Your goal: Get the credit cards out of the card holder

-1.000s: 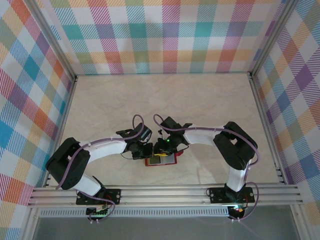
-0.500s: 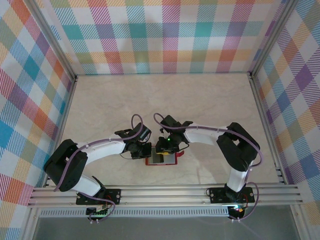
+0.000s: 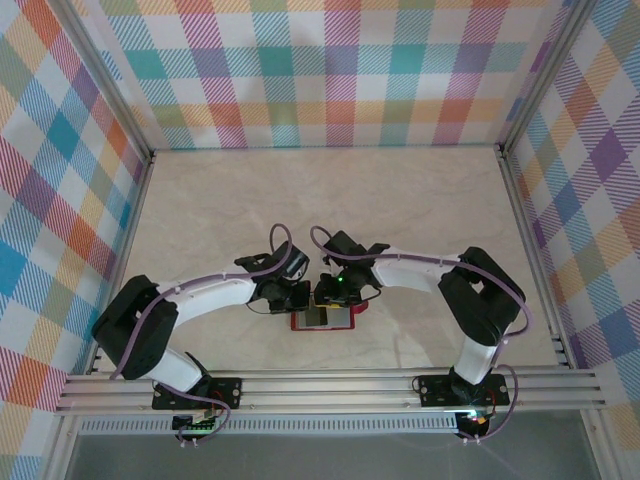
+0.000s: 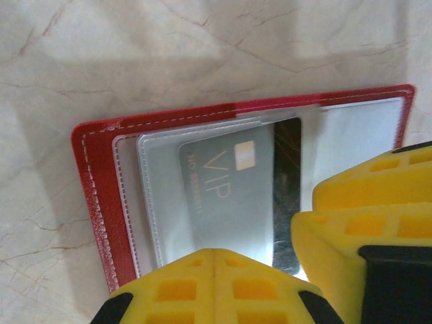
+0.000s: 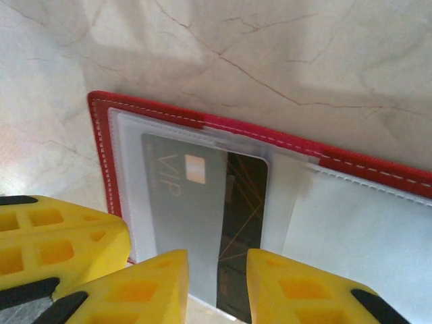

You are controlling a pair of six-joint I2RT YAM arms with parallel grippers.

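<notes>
Arms from both sides bend in over the card holder (image 3: pixel 344 323) in the top view; it lies open on the worktop (image 3: pixel 400 210) close to the near edge, about midway along it. Against a second ago, the left gripper (image 3: pixel 297 300) has barely moved at the holder's left end. The right gripper (image 3: pixel 328 297) has barely moved over its middle, and the holder has not shifted. I judge that the holder is being steadied and that the pulling-out has hardly begun. In the left wrist view the left gripper (image 4: pixel 212 280) is closed tight, pads together with nothing between them, at the near edge of the card holder (image 4: pixel 94 202). One credit card (image 4: pixel 226 196), grey, marked VIP, with a dark band along its right side, lies under a clear pocket (image 4: pixel 152 202), and the right gripper (image 4: pixel 317 210) reaches in from the right. In the right wrist view the right gripper (image 5: pixel 216 287) stands partly open and clamps nothing. Its two fingers sit over the near end of the credit card (image 5: pixel 182 202), with the dark band showing in the gap; whether they touch it I cannot tell. The left gripper (image 5: pixel 61 243) sits at the near left corner of the card holder (image 5: pixel 101 155). Count: one holder, one card in sight, two grippers; whether more cards hide in the other pockets I cannot tell.
</notes>
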